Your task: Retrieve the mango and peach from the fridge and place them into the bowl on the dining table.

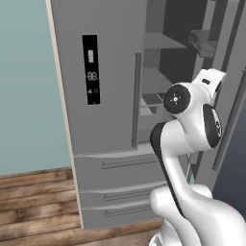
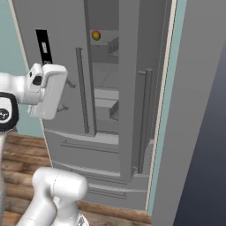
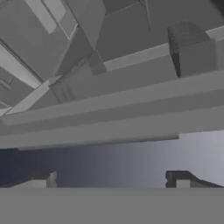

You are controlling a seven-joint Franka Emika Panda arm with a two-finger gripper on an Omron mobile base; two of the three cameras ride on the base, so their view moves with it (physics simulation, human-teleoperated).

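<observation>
Fridge (image 1: 105, 96): right door stood open. Mango (image 2: 96, 35): upper middle of frame, on upper shelf inside, untouched. Claw (image 3: 111, 179): spread wide, empty, facing fridge interior. Both fruits not yet collected.

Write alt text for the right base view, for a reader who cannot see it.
A grey fridge stands with its right door swung open, showing grey shelves and a mango high inside. The white robot arm rises at the left, above a wooden floor.
</observation>
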